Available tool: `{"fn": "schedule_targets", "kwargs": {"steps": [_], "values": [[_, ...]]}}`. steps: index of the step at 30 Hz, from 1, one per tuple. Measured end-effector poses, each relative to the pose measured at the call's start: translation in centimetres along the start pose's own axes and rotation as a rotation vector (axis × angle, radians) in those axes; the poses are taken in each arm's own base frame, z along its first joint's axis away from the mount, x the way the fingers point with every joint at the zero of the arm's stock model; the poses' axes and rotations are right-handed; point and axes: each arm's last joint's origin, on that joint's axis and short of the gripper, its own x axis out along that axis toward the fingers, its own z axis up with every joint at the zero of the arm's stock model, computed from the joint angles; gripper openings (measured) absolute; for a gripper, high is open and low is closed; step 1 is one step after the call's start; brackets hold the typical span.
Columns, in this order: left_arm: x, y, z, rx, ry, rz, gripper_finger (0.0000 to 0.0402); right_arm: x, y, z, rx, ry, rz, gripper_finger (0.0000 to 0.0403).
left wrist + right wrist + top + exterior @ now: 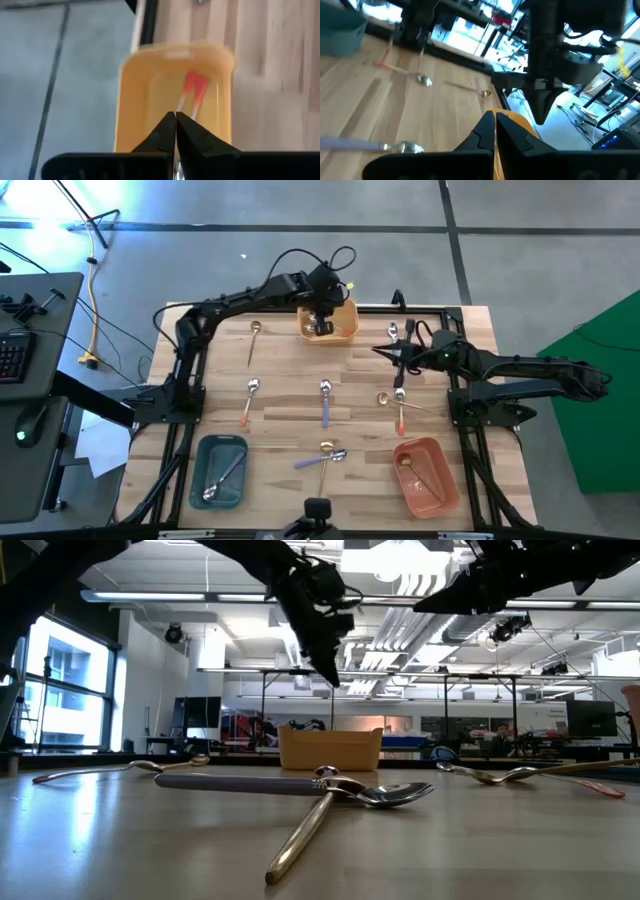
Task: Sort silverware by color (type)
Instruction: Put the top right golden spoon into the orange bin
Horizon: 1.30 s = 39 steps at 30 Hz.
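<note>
My left gripper [320,326] [175,121] hangs shut above the orange tray [340,320] at the table's far edge. Two orange-red-handled spoons [193,90] lie inside that tray. My right gripper [397,356] [495,120] is shut and hovers right of the tray, between a spoon [393,332] near the far edge and a gold spoon [388,399] crossed with an orange-red-handled one [400,416]. More spoons lie flat on the table: a gold one [253,342], an orange-handled one [248,402], a lavender one [325,404], and a lavender one [240,782] crossing a gold one [300,835].
A teal tray [202,480] at the near left holds a lavender-handled spoon. A pink tray [440,480] at the near right holds a gold spoon. A black frame [470,395] borders the table, and the arm bases stand at the left and right edges.
</note>
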Motion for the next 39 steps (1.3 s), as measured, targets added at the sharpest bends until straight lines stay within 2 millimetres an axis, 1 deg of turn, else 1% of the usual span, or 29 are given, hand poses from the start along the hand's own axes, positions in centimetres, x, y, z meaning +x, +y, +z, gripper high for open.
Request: {"fn": "schedule_targets", "kwargs": {"steps": [3, 5, 10, 14, 17, 19, 22, 26, 29, 31, 36, 39], "values": [[-1.3, -0.5, -0.2, -0.016, -0.084, 0.016, 0.0001, 0.3, -0.1, 0.3, 0.058, -0.041, -0.013, 0.0000], [-2.0, -1.0, -1.0, -0.025, -0.095, 0.022, 0.0001, 0.6, -0.1, 0.4, 0.114, -0.080, -0.027, 0.0000], [-3.8, -2.7, -3.1, -0.098, -0.206, 0.048, 0.0000, 1.1, 1.0, -1.9, 0.161, -0.111, -0.044, 0.0000], [-5.0, -5.1, -5.4, -0.122, -0.291, 0.045, 0.0000, 1.2, 1.1, -2.7, 0.201, -0.136, -0.072, 0.0000], [-6.0, -7.2, -7.3, -0.144, -0.346, 0.026, 0.0000, 1.3, 1.1, -2.8, 0.268, -0.133, -0.067, 0.0000], [-6.7, -8.6, -8.5, -0.153, -0.385, 0.013, 0.0000, 1.3, 1.4, -3.1, 0.309, -0.102, -0.039, 0.0000], [-7.9, -10.7, -9.9, -0.155, -0.470, -0.010, 0.0000, 1.3, 2.2, -3.9, 0.348, 0.003, -0.001, 0.0000], [-9.2, -13.3, -11.4, -0.159, -0.620, -0.032, 0.0000, 1.1, 3.4, -4.7, 0.383, 0.156, -0.056, 0.0000], [-9.5, -14.5, -12.3, -0.174, -0.708, -0.047, 0.0000, 0.9, 4.4, -4.9, 0.387, 0.226, -0.085, 0.0000], [-9.4, -15.0, -12.9, -0.182, -0.729, -0.058, 0.0000, 0.7, 5.0, -4.9, 0.403, 0.248, -0.081, 0.0000], [-8.8, -16.0, -13.9, -0.206, -0.742, -0.094, 0.0000, 0.3, 6.4, -4.7, 0.428, 0.273, -0.014, 0.0000], [-8.6, -16.6, -14.6, -0.221, -0.785, -0.110, 0.0000, 0.2, 6.9, -4.6, 0.426, 0.276, 0.013, 0.0000]]}}
